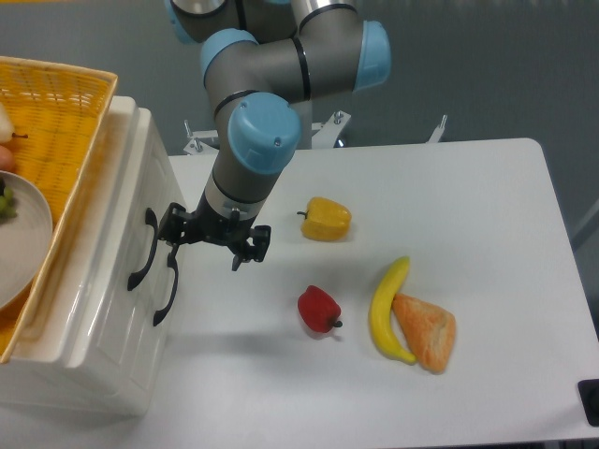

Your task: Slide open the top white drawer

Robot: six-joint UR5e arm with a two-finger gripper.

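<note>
The top white drawer (112,224) is the upper front of the white plastic unit at the left, and its black arched handle (143,249) stands out from the panel. Its front looks flush with the lower drawer (126,323), which has its own black handle (167,292). My gripper (213,243) hangs just right of the two handles, level with them. Its jaws are spread wide and hold nothing. The left fingertip (174,228) is close beside the top handle; I cannot tell whether it touches.
A yellow wicker basket (70,112) with a plate sits on top of the unit. On the white table (487,206) lie a yellow pepper (327,219), a red pepper (318,309), a banana (387,309) and a bread piece (427,331).
</note>
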